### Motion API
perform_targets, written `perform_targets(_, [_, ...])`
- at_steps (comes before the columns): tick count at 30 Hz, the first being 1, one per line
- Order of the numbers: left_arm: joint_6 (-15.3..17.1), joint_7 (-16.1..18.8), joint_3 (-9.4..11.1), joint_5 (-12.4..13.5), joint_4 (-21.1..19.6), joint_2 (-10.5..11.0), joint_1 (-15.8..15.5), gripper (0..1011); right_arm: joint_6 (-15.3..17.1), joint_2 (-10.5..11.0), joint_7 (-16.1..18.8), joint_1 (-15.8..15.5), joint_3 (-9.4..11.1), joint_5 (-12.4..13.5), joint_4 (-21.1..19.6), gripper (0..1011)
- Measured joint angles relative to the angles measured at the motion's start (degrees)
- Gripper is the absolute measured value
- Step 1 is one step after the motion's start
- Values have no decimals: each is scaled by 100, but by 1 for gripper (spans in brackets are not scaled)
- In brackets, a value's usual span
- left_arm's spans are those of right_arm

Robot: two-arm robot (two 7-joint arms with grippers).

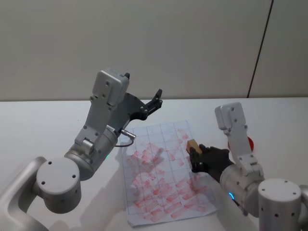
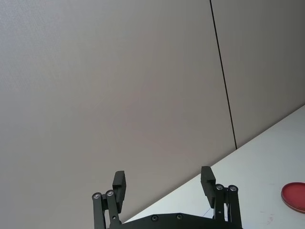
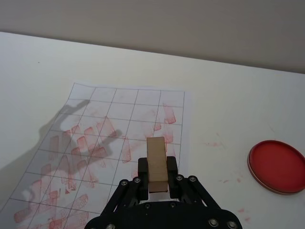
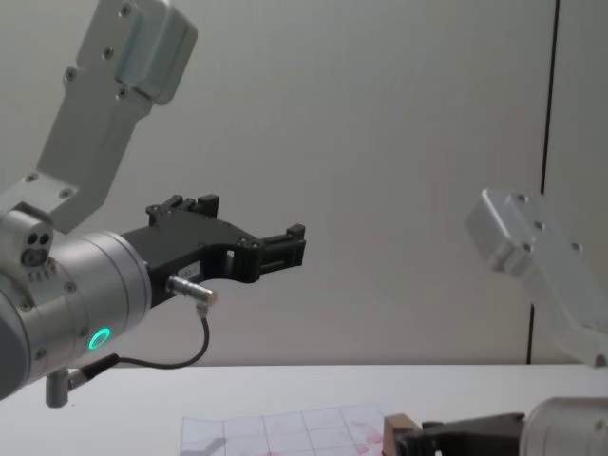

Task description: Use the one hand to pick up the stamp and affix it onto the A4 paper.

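Note:
The tan wooden stamp point(image 1: 192, 145) point(image 3: 156, 161) point(image 4: 396, 424) is clamped between the fingers of my right gripper point(image 1: 194, 156) point(image 3: 157, 177), held above the right side of the A4 paper point(image 1: 161, 168) point(image 3: 109, 138) point(image 4: 275, 432). That sheet lies on the table with a printed grid and many reddish stamp marks. My left gripper point(image 1: 155, 102) point(image 2: 163, 187) point(image 4: 290, 245) is raised well above the table at the paper's far left corner, open and holding nothing.
A round red ink pad point(image 3: 277, 166) point(image 2: 294, 196) point(image 1: 250, 143) sits on the white table point(image 1: 38, 130) to the right of the paper, partly hidden behind my right arm in the head view. A plain wall stands behind the table.

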Motion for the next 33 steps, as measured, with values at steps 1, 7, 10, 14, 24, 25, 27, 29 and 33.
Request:
perform_targets(1, [0,0,0,0,0,0,0,1001,14,0,-4,-7,-2,-11,4,213])
perform_targets(7, [0,0,0,0,0,0,0,1001,50,3,-13,-39,-12,-71,76,213])
perform_targets(10, [0,0,0,0,0,0,0,1001,46,4,5,-43,-14,-91,129,213])
perform_targets(14, [0,0,0,0,0,0,0,1001,19,0,51,-43,-16,-104,219,213])
perform_targets(24, [0,0,0,0,0,0,0,1001,-70,-28,144,-4,-15,-141,428,213])
perform_targets(25, [0,0,0,0,0,0,0,1001,-75,-31,151,1,-14,-143,444,213])
perform_targets(27, [0,0,0,0,0,0,0,1001,-83,-38,166,13,-9,-147,479,213])
perform_targets(29, [0,0,0,0,0,0,0,1002,-87,-47,175,27,-6,-151,514,213])
perform_targets(33, [0,0,0,0,0,0,0,1001,-92,-56,182,34,0,-153,558,213])
